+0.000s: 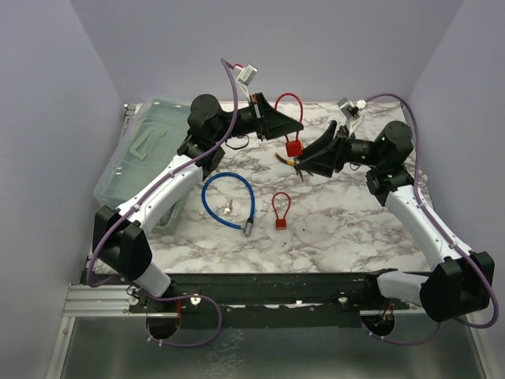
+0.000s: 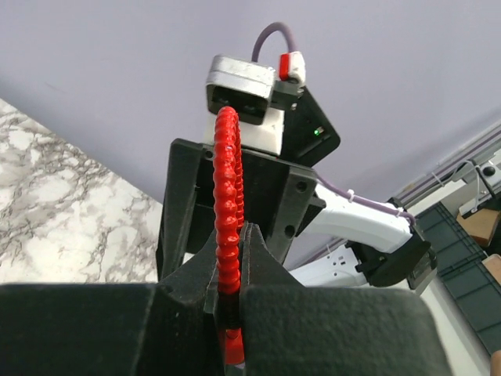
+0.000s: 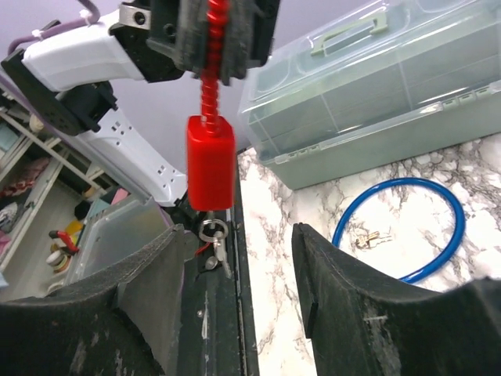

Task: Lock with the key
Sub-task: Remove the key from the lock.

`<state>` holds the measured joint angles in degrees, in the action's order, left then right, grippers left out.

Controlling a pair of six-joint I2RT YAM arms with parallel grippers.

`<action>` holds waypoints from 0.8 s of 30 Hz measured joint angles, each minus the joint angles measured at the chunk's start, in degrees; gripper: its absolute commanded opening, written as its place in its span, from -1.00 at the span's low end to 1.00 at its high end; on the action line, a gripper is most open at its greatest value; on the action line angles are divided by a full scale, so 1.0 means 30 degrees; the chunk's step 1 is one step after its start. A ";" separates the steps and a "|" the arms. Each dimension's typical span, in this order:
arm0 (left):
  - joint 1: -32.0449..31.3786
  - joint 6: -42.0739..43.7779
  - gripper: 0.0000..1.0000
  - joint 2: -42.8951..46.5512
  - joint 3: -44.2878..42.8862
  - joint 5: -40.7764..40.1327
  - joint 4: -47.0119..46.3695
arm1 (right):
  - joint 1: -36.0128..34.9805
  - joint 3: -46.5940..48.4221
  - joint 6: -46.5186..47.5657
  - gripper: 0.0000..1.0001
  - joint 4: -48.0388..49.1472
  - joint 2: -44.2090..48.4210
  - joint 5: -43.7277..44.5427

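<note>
The left gripper (image 2: 231, 276) is clamped on the ribbed cable of the red cable lock (image 3: 210, 160) and holds it clear of the marble table (image 1: 347, 229), towards the back middle. The lock's long axis runs plumb: loop up, block-shaped body hanging below the fingers. The key (image 3: 217, 249) dangles on a ring from the body's underside, and appears to be seated in the keyhole, though the wrist view is too dark there to be sure. The right gripper (image 3: 239, 270) is the nearer free pincer. Its jaws are spread wide with nothing held, and the key hangs just ahead between them, closer to its left finger. The right arm reaches in from the right, forearm low and wrist levelled at the lock; the left arm stretches up and forward. A blue cable lock (image 1: 227, 197) lies on the table, well apart.
</note>
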<state>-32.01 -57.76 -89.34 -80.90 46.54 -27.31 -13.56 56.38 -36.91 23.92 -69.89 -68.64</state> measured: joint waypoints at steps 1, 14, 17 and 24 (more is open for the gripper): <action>0.0000 -0.0066 -1.00 0.0044 0.0000 -0.0080 -0.0109 | 0.0000 -0.0073 -0.0160 0.15 0.0197 0.0000 0.0219; -0.0029 -0.0328 -1.00 0.0131 0.0007 -0.0641 -0.0612 | -0.0226 -0.0313 -0.2514 -0.17 0.3089 -0.0408 0.0984; -0.0029 -0.0321 -1.00 0.0131 0.0015 -0.0721 -0.0627 | -0.0364 -0.0321 -0.2841 -0.26 0.3439 -0.0510 0.0991; -0.0029 -0.0240 -1.00 0.0131 0.0044 -0.1056 -0.0721 | -0.0627 -0.0342 -0.3067 -0.99 0.3854 -0.0641 0.0998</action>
<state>-32.10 -58.48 -88.95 -80.77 43.38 -29.47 -15.44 55.35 -46.11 35.48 -71.81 -65.65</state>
